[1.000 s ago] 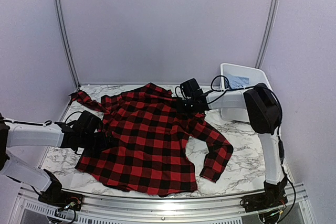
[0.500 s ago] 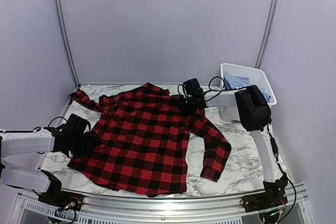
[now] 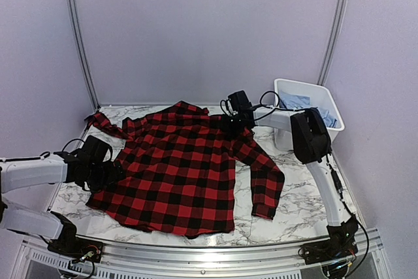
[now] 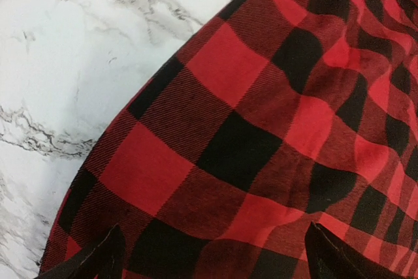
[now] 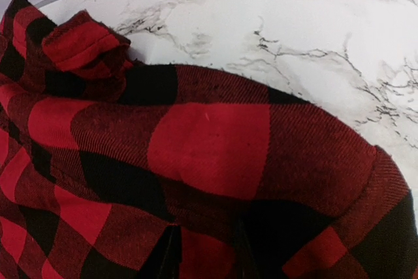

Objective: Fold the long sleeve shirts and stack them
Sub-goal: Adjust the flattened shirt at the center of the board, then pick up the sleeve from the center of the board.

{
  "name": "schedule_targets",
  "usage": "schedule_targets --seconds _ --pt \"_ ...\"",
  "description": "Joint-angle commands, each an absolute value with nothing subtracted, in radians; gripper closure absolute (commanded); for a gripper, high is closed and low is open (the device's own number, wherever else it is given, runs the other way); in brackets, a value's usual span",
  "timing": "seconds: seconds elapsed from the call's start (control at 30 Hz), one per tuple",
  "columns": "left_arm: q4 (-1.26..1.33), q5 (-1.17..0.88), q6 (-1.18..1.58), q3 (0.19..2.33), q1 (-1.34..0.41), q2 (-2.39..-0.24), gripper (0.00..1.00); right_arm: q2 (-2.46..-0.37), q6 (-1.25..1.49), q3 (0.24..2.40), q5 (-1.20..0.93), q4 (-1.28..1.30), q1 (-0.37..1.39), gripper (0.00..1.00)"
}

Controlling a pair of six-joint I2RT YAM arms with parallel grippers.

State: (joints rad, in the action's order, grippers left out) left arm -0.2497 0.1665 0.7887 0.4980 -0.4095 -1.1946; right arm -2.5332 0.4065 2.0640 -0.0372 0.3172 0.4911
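Marble-patterned table [image 3: 300,194] stands inside a booth with plain pale walls [image 3: 209,31], and the two arm bases sit at its near corners.

Nearest, the left gripper [image 3: 110,176] reaches in low from the left side and sits at the left edge of the checked shirt [image 3: 183,174], close to the hem. In the left wrist view its fingers [image 4: 98,262] stand wide apart, with flat red-and-black cloth lying between and beyond them. Bare marble shows just past the cloth's edge.

That shirt is spread out over most of the table, hem toward the near edge and collar toward the far side. Its right sleeve [image 3: 264,178] bends down along the body, with the cuff [image 3: 261,212] lying on the marble near the front. Its left sleeve [image 3: 101,122] is bunched at the far left corner.

Farther back, the right gripper [image 3: 239,119] rests on the shirt's right shoulder. In the right wrist view the jaws are narrow and opening, with the cloth lying between them.

At the far right stands a white tub [image 3: 302,85], apart from the checked shirt, with light blue shirts [image 3: 295,101] crumpled inside.
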Motion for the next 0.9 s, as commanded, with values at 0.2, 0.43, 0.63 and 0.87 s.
schedule_targets --seconds 0.2,0.43,0.63,0.87 --pt "-0.367 0.224 0.726 0.675 -0.596 -1.121 0.01 -2.080 0.327 1.682 0.041 0.295 0.536 0.51" --pt "-0.358 0.249 0.732 0.793 -0.747 -1.203 0.01 -1.694 0.403 1.167 0.110 0.199 0.568 0.51" --pt "-0.319 0.228 0.737 0.857 -0.826 -1.295 0.01 -1.410 0.480 0.862 0.199 0.212 0.582 0.52" --pt "-0.297 0.203 0.672 1.032 -1.031 -1.500 0.02 -1.190 0.560 0.626 0.267 0.245 0.576 0.53"
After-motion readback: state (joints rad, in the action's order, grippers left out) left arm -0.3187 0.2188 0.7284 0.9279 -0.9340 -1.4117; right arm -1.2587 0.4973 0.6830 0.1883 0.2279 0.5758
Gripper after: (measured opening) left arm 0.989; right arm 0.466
